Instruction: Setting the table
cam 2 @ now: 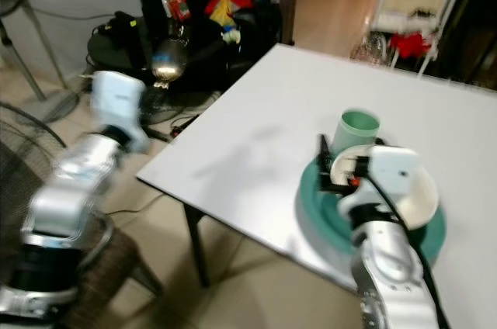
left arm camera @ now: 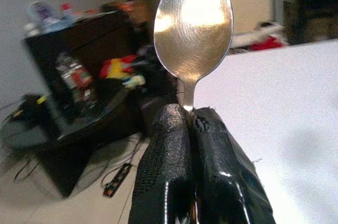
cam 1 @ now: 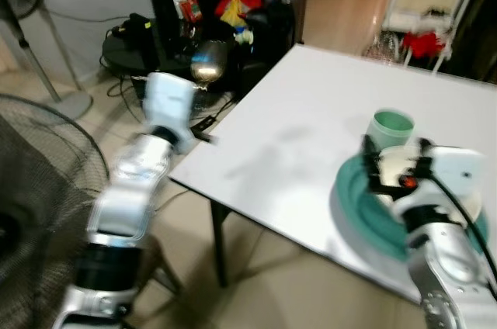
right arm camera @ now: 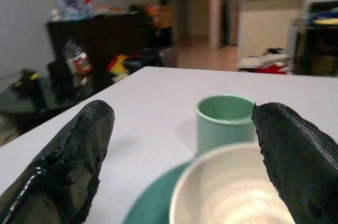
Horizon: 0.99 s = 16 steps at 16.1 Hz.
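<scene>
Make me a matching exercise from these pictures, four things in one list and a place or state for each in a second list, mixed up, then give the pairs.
Things:
1. spoon
2. cup
3. bowl
4. right gripper

Places or states:
A. open, over the bowl
B. on the green plate
C. clamped in the left gripper
D. on the table, just beyond the plate

Pairs: 1-C, 2-D, 3-B, 4-A
</scene>
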{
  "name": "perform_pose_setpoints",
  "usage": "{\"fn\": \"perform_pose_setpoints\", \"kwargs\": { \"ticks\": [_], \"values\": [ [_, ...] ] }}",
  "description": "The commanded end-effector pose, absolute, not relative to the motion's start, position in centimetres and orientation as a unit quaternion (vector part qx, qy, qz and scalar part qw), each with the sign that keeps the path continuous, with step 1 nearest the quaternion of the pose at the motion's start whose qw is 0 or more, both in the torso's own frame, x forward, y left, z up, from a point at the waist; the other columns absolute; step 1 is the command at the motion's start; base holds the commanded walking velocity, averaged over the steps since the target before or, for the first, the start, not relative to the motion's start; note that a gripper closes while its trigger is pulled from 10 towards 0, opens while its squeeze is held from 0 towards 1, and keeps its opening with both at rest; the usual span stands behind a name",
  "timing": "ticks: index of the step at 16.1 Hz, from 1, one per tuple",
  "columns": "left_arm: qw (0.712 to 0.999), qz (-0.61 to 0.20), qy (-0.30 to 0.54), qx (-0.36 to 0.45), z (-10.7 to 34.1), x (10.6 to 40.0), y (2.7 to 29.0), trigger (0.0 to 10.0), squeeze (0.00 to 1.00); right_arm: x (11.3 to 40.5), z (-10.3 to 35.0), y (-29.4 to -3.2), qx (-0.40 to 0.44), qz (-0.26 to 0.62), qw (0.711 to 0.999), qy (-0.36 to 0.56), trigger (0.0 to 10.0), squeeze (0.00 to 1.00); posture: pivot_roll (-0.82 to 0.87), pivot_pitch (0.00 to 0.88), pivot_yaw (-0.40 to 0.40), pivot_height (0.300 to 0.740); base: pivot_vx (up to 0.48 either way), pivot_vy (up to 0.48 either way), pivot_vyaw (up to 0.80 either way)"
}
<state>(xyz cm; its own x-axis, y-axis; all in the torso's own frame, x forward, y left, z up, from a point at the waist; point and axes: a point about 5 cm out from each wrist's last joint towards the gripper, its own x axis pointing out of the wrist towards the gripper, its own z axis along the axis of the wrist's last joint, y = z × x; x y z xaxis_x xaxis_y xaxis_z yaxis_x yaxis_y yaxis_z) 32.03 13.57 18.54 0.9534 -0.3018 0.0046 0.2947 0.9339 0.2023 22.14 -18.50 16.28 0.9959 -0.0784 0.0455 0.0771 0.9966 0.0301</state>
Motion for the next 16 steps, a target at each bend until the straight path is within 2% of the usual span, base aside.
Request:
{"fn": "perform_pose_setpoints", "kwargs": {
  "ticks": [1, 2, 4, 11, 14, 16],
  "values": [
    [0.984, -0.141, -0.023, 0.111, 18.9, 32.3, 14.2, 10.0, 0.00, 22.0, 16.2, -18.4, 0.015, -0.041, 0.999, -0.020, 10.0, 0.00, -0.05, 0.000, 0.061, 0.740, 0.000, -0.480, 0.00],
    [0.983, -0.144, -0.022, 0.108, 18.9, 32.4, 14.2, 10.0, 0.00, 22.0, 16.2, -18.4, 0.015, -0.043, 0.999, -0.020, 10.0, 0.00, -0.05, 0.000, 0.061, 0.740, 0.000, -0.480, 0.00],
    [0.984, -0.144, -0.020, 0.104, 18.8, 32.5, 14.2, 10.0, 0.00, 21.9, 16.2, -18.4, 0.015, -0.043, 0.999, -0.018, 10.0, 0.00, -0.05, 0.000, 0.063, 0.740, 0.000, -0.420, -0.80],
    [0.989, -0.123, 0.004, 0.082, 17.5, 31.8, 15.4, 10.0, 0.00, 21.6, 16.6, -17.3, 0.030, 0.047, 0.998, -0.016, 10.0, 0.00, -0.04, 0.000, 0.029, 0.740, 0.000, 0.000, 0.00],
    [0.989, -0.122, 0.002, 0.078, 17.7, 31.8, 15.6, 10.0, 0.00, 21.6, 16.2, -17.4, 0.027, 0.043, 0.999, -0.008, 10.0, 0.00, -0.03, 0.000, 0.024, 0.740, 0.282, 0.000, 0.00],
    [0.990, -0.120, 0.002, 0.079, 17.8, 32.1, 15.9, 10.0, 0.00, 21.7, 16.1, -17.2, 0.027, 0.045, 0.999, -0.006, 10.0, 0.00, -0.03, 0.000, 0.027, 0.740, 0.358, 0.000, -0.65]
  ]
}}
